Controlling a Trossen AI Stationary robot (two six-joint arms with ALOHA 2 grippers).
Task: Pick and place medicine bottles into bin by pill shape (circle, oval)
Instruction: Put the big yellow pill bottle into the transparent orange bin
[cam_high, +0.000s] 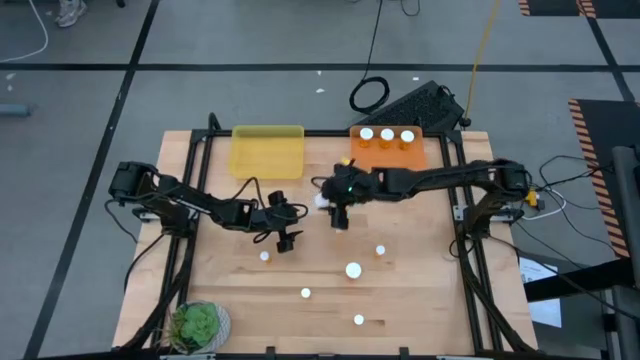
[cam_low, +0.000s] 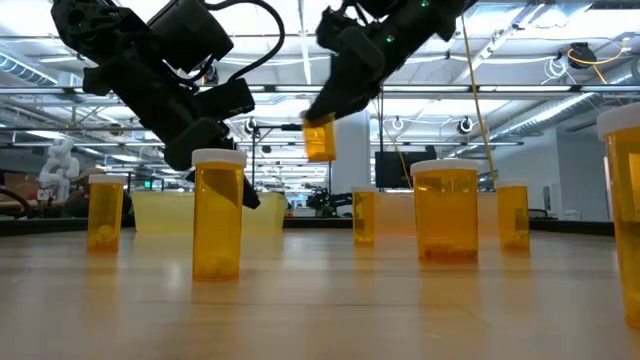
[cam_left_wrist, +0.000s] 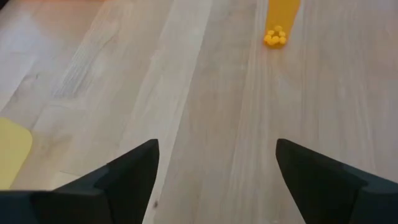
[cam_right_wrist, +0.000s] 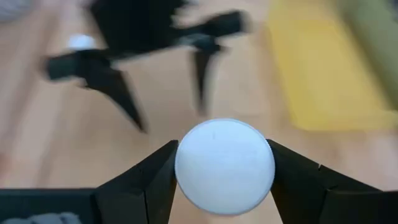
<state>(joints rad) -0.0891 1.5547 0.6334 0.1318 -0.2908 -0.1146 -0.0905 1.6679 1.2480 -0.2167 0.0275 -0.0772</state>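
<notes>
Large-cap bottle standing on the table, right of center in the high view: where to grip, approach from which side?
Grip the large-cap bottle by its round white cap, straight from above: it stands upright, cap up. The nearest small-cap bottle stands apart, so the jaws should fit. The right gripper holds another bottle by its cap likewise.

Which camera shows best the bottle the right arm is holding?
The low view: the held bottle hangs mid-air in the right end effector, amber body visible. The right wrist view shows only its white cap; in the high view it is a white disc beside the gripper; the left wrist misses it.
</notes>
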